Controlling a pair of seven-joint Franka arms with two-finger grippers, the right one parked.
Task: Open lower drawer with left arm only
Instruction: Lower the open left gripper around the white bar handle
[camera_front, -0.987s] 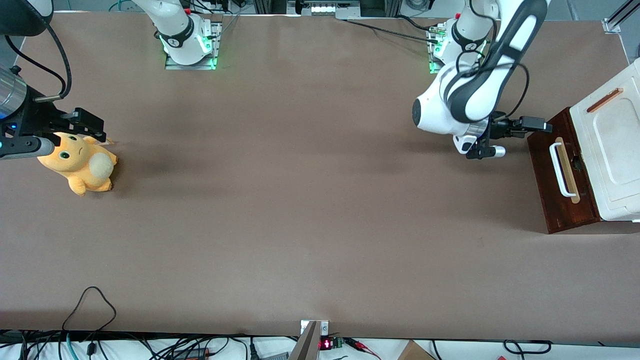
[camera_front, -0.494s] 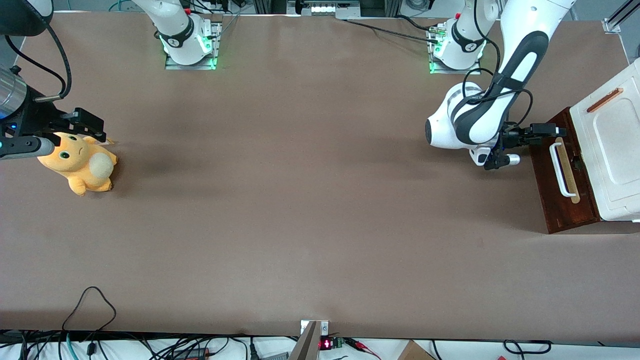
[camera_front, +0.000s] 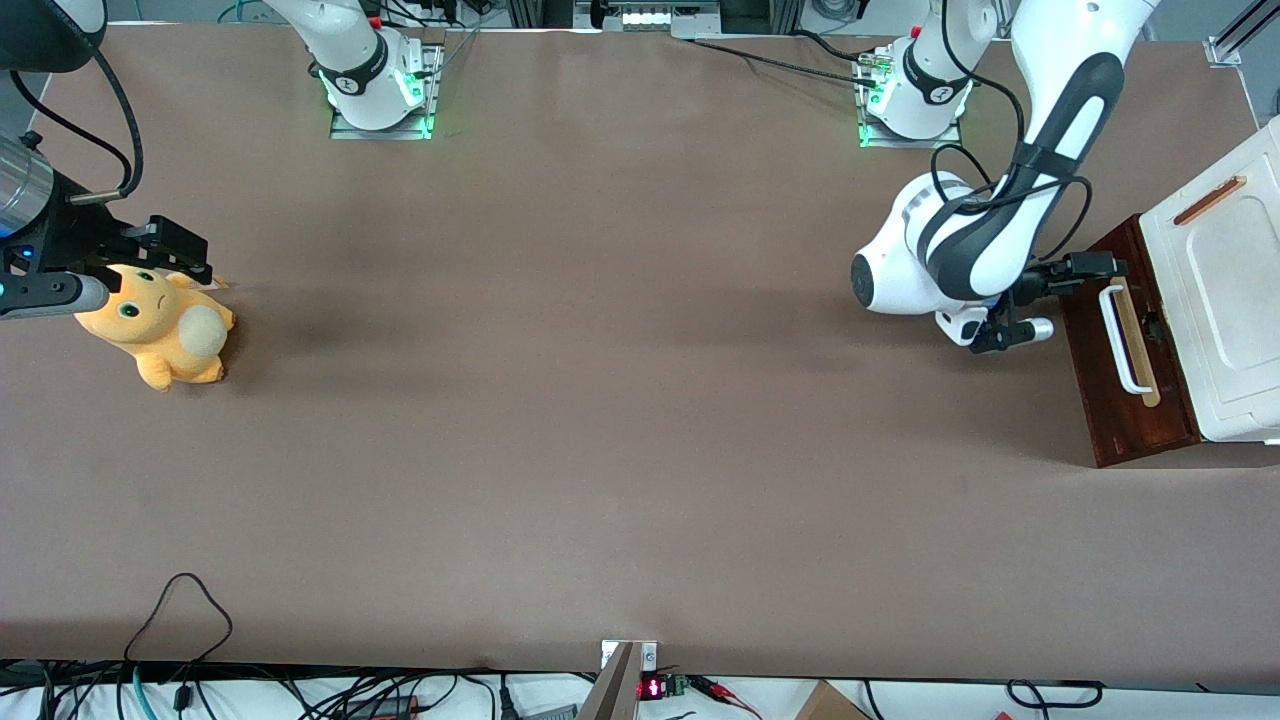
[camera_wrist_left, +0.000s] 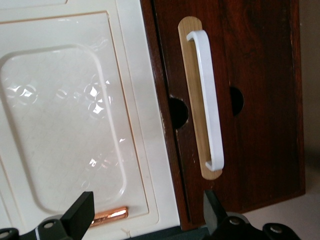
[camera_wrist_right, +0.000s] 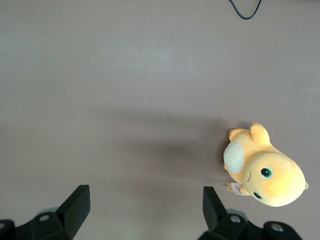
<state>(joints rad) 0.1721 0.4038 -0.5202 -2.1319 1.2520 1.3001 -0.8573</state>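
Observation:
The lower drawer (camera_front: 1125, 400) is a dark red-brown front with a white bar handle (camera_front: 1118, 340) on a pale wood strip, at the working arm's end of the table. No pale inside shows. The left arm (camera_front: 960, 260) reaches toward it. Its black gripper (camera_front: 1098, 267) hovers in front of the drawer, at the handle's end farther from the front camera. In the left wrist view the gripper (camera_wrist_left: 147, 215) is open and empty. Its fingers (camera_wrist_left: 82, 212) straddle the edge where the cabinet top meets the drawer front (camera_wrist_left: 260, 100), short of the handle (camera_wrist_left: 210, 100).
The white cabinet body (camera_front: 1225, 290) with a recessed top (camera_wrist_left: 65, 125) carries a copper bar (camera_front: 1208, 200), also in the left wrist view (camera_wrist_left: 107, 216). A yellow plush toy (camera_front: 155, 325) lies toward the parked arm's end. Cables (camera_front: 180, 600) lie at the table's front edge.
The left arm has swung its gripper toward the drawer front and a little nearer the front camera, to the handle's end. The drawer has not moved.

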